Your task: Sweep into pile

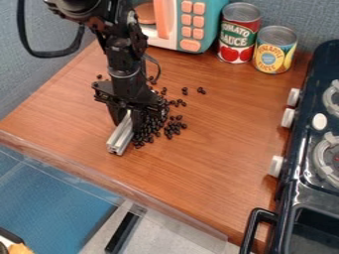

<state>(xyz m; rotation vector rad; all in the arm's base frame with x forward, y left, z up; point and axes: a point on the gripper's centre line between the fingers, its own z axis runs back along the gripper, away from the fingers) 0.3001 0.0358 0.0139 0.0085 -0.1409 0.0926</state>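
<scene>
The gripper [134,112] holds a silver bar [121,134], tilted, its lower end between the black beans [173,129] and the bench's [212,149] near edge. Most beans lie just beside the bar, towards the stove [298,193]; a few sit apart, towards the cans. Wood stretches from the beans to the stove along the bench's right edge, and to the near right corner. The arm hides some beans and the bar's upper end. A toy microwave [210,25], red can [240,32] and yellow can [275,49] stand at the back, by a blue-grey wall [305,22].
</scene>
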